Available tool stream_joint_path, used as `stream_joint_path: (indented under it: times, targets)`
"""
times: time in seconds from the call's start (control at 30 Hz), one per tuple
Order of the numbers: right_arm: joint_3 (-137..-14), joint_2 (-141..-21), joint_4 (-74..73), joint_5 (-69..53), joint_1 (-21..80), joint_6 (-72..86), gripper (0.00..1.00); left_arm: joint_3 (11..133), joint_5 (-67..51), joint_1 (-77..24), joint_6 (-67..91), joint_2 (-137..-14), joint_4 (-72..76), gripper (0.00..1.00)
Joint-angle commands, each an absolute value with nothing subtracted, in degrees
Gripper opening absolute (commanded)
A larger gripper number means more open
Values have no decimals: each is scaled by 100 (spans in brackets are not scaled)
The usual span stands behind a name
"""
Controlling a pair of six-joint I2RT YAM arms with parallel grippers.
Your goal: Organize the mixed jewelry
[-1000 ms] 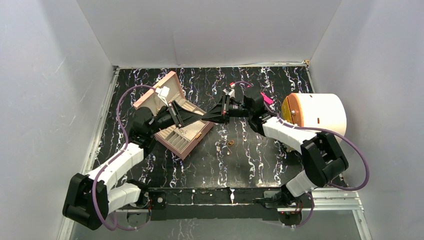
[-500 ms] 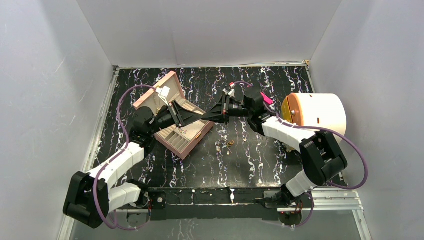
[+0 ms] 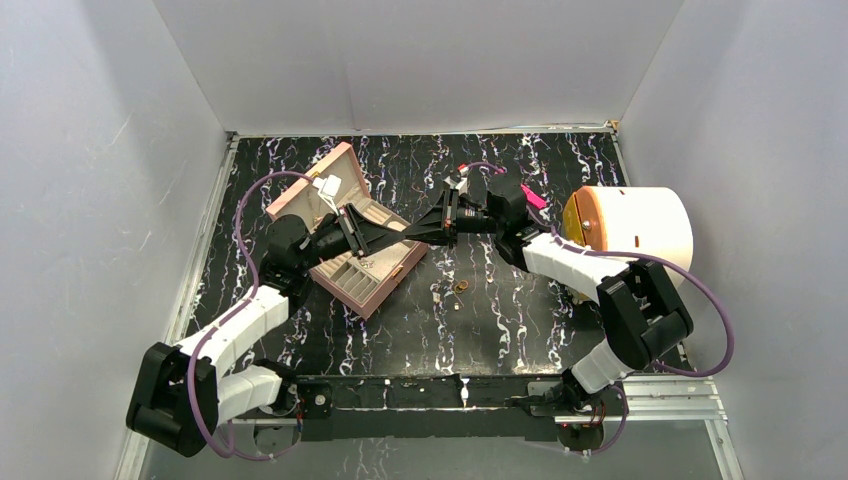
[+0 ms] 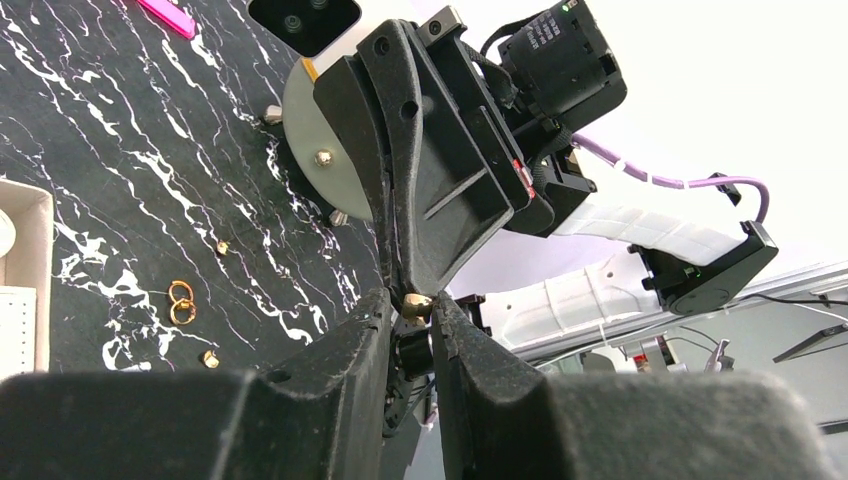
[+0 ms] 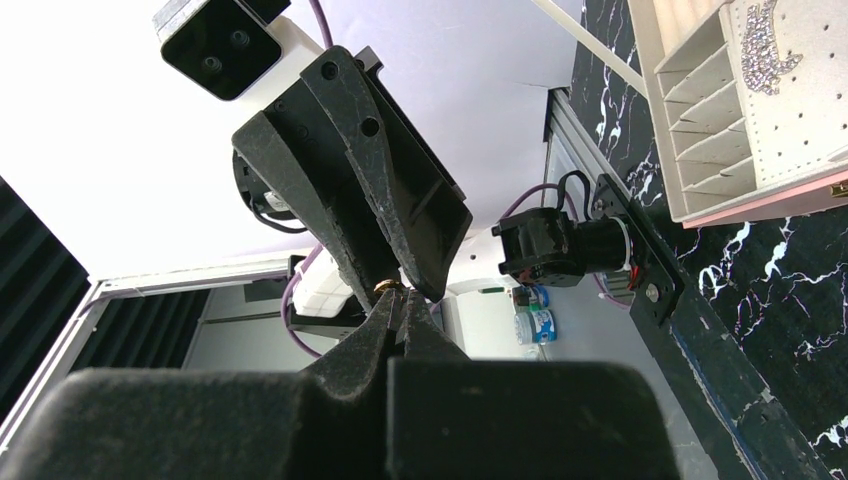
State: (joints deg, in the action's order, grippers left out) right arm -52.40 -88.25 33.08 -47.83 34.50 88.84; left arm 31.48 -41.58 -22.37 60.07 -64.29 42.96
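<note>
Loose rings (image 4: 182, 302) are lying flat on the bench (image 3: 500, 320), just nearer than its centre. Above centre, in mid-air, the right gripper (image 5: 396, 300) is pinching a gold piece (image 5: 388, 285), fingers pressed together. The left gripper (image 4: 412, 312) is closing in and its fingers are narrowing around the piece. Can't tell if they're touching yet. Looks like a handover in progress. The piece is too small to read axis or heading.

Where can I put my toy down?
Bare table along the back wall behind the pink box and pink bar, and in front between the loose rings and the arm bases. Crowded mid-table, where the left arm and right arm meet jaws.
</note>
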Motion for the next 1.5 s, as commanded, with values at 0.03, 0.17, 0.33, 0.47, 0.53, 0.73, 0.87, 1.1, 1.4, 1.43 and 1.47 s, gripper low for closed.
stream_joint_path:
  times: [0.03, 0.17, 0.33, 0.47, 0.53, 0.73, 0.87, 1.1, 1.4, 1.43, 1.47]
  targets:
    - [-5466, -8824, 3588, -4830, 3442, 8895, 0, 3179, -4165, -2258, 5933, -6317, 4465, 19]
    - [-5460, -8833, 3552, -4817, 3442, 8888, 0, 3195, -4114, -2258, 5925, -6293, 4465, 19]
    - [-5433, -8820, 3441, -4809, 3442, 8815, 0, 3174, -4033, -2251, 5916, -6244, 4457, 24]
    - [-5404, -8791, 3335, -4776, 3436, 8752, 0, 3155, -3991, -2259, 5908, -6206, 4448, 25]
    - [-5398, -8789, 3331, -4767, 3432, 8737, 0, 3155, -4019, -2258, 5898, -6214, 4447, 21]
    - [-5391, -8824, 3314, -4778, 3435, 8728, 0, 3170, -4000, -2258, 5847, -6197, 4350, 15]
    - [-5369, -8824, 3322, -4773, 3427, 8728, 0, 3190, -3994, -2260, 5788, -6197, 4276, 9]
    - [-5401, -8866, 3407, -4834, 3419, 8796, 0, 3190, -3961, -2261, 5801, -6130, 4271, 1]
    - [-5118, -8630, 3706, -4789, 3194, 9012, 44, 3220, -3817, -2252, 5683, -6026, 4032, 0]
    - [-5053, -8586, 3739, -4777, 3149, 9031, 47, 3217, -3794, -2251, 5672, -6021, 4008, 0]
    - [-5012, -8544, 3766, -4775, 3115, 9036, 49, 3217, -3777, -2257, 5651, -6021, 3974, 0]
